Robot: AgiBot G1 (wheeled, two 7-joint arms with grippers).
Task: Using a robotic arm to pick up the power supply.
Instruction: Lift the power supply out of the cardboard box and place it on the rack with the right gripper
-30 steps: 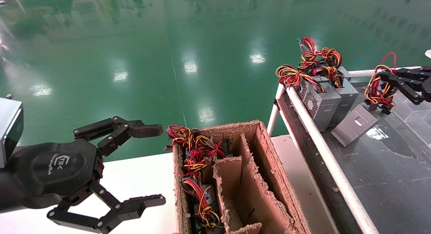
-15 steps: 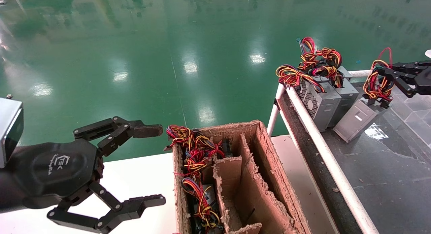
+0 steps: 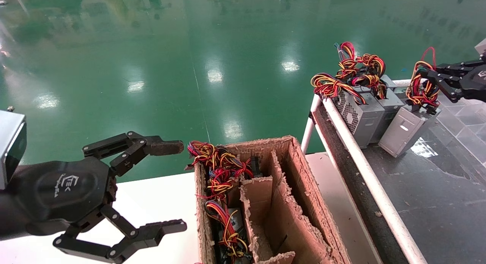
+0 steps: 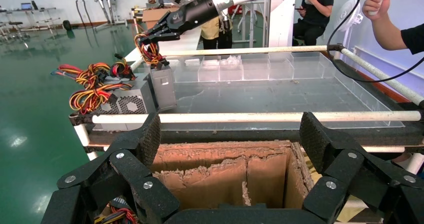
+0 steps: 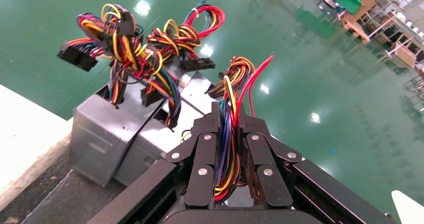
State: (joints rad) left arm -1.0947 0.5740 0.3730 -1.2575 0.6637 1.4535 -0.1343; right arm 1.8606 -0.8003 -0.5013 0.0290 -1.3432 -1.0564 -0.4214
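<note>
R gripper [image 3: 431,79]: my working hand, far right over the dark tray [image 3: 436,180]; fingers [image 5: 205,159] pressed tight on the wire bundle [image 5: 227,134], pinching it between both pads.
Wires: red/yellow/orange/black, run up thru the jaws and loop out past the tips.
PSU [image 3: 406,129]: grey metal box, hangs tilted by its wires under R gripper; low corner at or just off the tray, can't tell which. Sits just beside two other PSUs [image 3: 364,116], may be touching the nearer one.
Other PSUs: upright by the white rail [image 3: 357,154], own wire bundles on top.
L gripper [image 3: 167,186]: parked near-left over the white table [image 3: 159,203], jaws spread wide, holding nothing, touching nothing.
Box [image 3: 300,188]: torn cardboard w/ dividers, just right of L gripper; I see more wires + a unit in its left slot.
Floor [image 3: 190,66]: glossy green beyond.
</note>
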